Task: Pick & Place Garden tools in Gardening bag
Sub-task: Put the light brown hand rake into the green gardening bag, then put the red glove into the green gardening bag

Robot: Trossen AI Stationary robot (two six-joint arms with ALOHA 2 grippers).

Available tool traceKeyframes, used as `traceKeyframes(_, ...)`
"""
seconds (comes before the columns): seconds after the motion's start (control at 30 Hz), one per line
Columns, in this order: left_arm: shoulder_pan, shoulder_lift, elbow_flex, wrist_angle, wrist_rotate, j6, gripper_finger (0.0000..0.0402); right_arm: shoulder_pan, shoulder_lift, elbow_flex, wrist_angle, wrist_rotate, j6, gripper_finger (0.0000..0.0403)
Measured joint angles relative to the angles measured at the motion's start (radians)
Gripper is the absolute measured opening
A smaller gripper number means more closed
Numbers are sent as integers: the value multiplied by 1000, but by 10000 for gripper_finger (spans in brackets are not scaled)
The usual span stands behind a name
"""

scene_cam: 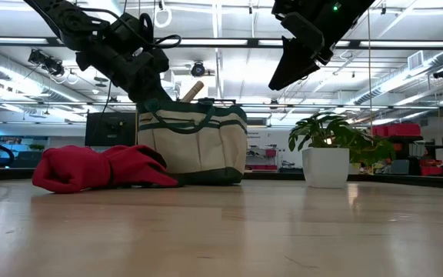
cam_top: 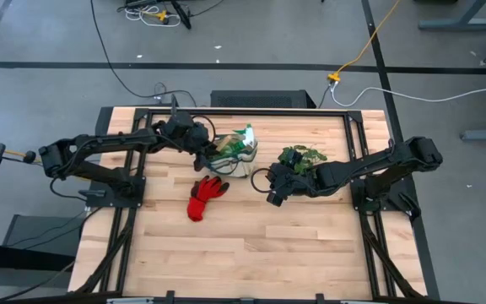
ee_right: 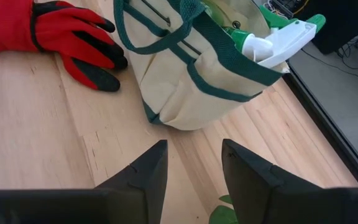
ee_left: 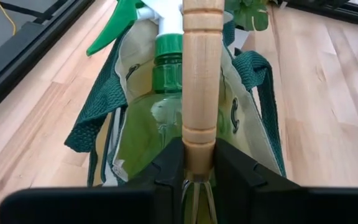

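The gardening bag (cam_top: 230, 158) sits near the middle of the table toward the far edge, its cream sides and dark green straps slumped open, with the green spray bottle (ee_left: 166, 93) lying inside and its white nozzle (ee_right: 278, 43) poking out past the rim. Right over the bag's mouth, the left gripper (cam_top: 201, 152) pinches a wooden-handled rake (ee_left: 199, 81) near the base of the handle, where the metal tines begin; the handle juts out over the bottle. The red gloves (cam_top: 205, 196) lie on the wood just beside the bag, on its near side. The right gripper (cam_top: 274, 192) hovers above the table between the bag and the potted plant (cam_top: 302, 157), its fingers spread and holding nothing.
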Motion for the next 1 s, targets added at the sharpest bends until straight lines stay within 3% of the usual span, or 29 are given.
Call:
traceKeyframes(0.17,0,0,0,1,30,-7,101,0,0,0,0,0,0,155)
traceKeyframes(0.87,-5,0,0,149,94,-161,96,0,0,0,0,0,0,155)
traceKeyframes(1.0,-10,0,0,88,78,-177,96,0,0,0,1,0,0,155)
